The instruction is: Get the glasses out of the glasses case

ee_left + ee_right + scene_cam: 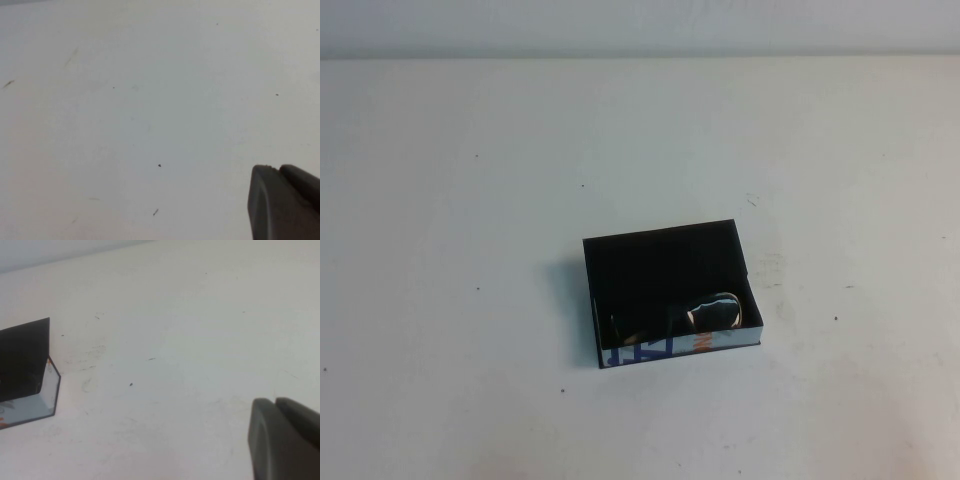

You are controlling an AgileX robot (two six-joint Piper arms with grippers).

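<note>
Both claws off the table point(440, 200); glasses point(715, 312) inside glasses case point(660, 260)

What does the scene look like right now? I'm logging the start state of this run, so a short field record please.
glasses case: black box with a white printed side edge, open, near the table's middle
glasses: dark pair lying inside the case, along its near side
left gripper: only partly seen in the left wrist view, over bare table
right gripper: off to the side of the case, not touching it
task status: glasses not yet taken out
</note>
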